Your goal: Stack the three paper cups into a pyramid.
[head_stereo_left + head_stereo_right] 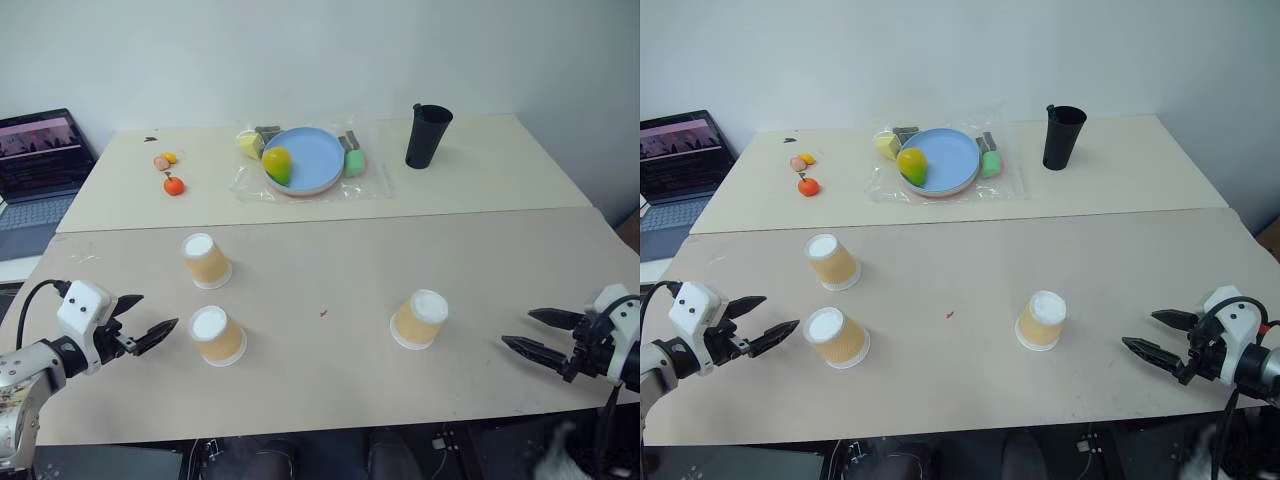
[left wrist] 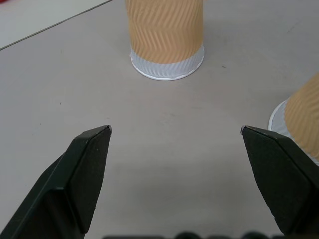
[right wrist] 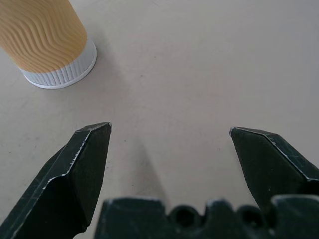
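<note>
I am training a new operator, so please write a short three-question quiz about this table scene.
1. How many tan-orange tapered paper cups stand upside down on the beige table?
2. True or false: the left gripper holds a cup.
3. What is nearest the tall black cup: (a) blue round plate, (b) open laptop, (c) small orange fruit?

Key: 1. Three, none stacked. 2. False, it is open. 3. (a).

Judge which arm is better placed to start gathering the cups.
Left, probably. The left tool is open beside the nearest paper cup, with a second cup just beyond it. The right tool, also open, has only the lone third cup nearby, across a wider gap.
</note>
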Available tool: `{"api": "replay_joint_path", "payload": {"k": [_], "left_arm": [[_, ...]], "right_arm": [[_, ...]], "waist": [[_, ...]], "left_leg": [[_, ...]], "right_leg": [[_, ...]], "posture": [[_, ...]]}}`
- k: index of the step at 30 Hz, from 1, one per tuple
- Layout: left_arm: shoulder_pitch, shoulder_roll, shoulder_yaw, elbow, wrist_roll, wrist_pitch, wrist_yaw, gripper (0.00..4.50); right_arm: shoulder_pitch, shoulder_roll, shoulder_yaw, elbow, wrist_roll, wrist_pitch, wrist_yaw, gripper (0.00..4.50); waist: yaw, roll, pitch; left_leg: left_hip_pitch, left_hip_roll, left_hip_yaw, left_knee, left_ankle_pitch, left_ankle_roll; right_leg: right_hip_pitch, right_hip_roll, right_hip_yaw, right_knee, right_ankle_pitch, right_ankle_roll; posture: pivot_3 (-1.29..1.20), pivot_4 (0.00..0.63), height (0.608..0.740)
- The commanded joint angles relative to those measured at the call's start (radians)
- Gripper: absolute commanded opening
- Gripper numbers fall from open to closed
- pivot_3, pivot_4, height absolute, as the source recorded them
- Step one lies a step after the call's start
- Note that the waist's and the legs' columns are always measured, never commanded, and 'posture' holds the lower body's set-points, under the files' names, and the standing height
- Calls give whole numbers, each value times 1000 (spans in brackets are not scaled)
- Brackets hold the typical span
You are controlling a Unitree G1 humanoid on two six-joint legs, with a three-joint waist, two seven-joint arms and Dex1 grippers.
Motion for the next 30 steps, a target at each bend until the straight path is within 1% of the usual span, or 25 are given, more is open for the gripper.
{"api": "replay_joint_path", "payload": {"k": [1,4,8,13,16,19,21,24,27,30], "left_arm": [[-20,22,9,5,3,-18,-17,4442],[-78,61,3,12,-30,41,-49,4442],[-162,127,7,-2,-116,163,-115,4442],[-285,209,-14,20,-206,301,-194,4442],[-343,244,-31,4,-252,361,-246,4442],[-392,265,-52,-40,-294,388,-295,4442],[-416,264,-73,-65,-299,388,-307,4442],[-441,260,-79,-128,-342,414,-319,4442],[-431,267,-70,-187,-382,435,-338,4442],[-387,284,-44,-243,-404,451,-361,4442]], "right_arm": [[-27,-5,-20,5,9,-26,1,4500],[-67,-21,-18,27,7,-34,10,4500],[-116,-57,-24,39,2,-39,31,4500],[-207,-120,-60,54,53,19,61,4500],[-223,-145,-74,-41,140,114,92,4500],[-230,-155,-76,-187,254,218,102,4500],[-248,-153,-76,-263,330,280,87,4500],[-285,-135,-52,-390,471,374,47,4500],[-305,-118,-15,-471,572,434,12,4500],[-296,-111,29,-512,589,443,11,4500]], "waist": [[0,0,0],[0,0,0],[-1,0,0],[-5,0,0],[-7,0,0],[-7,0,0],[-7,0,0],[-6,0,0],[-5,-1,1],[-4,-2,2]], "left_leg": [[0,0,0,0,0,0],[0,0,0,0,0,0],[0,0,0,0,0,0],[0,-1,1,1,0,0],[0,1,1,1,0,0],[0,2,1,1,0,0],[0,3,1,1,0,-1],[0,3,1,1,-1,-1],[0,4,1,1,-1,-1],[-1,4,1,1,-1,-1]], "right_leg": [[0,0,0,0,0,0],[0,0,0,0,0,0],[0,1,0,0,1,0],[-1,1,1,0,1,0],[-2,3,1,0,1,0],[-2,4,2,0,1,-1],[-2,5,2,0,1,-1],[-2,6,3,0,2,-1],[-2,6,3,-1,2,-1],[-3,6,3,-1,2,-1]], "posture": [[0,150,735],[0,150,735],[0,150,735],[0,150,735],[0,150,735],[0,150,735],[0,150,735],[0,150,735],[0,150,735],[0,150,735]]}}
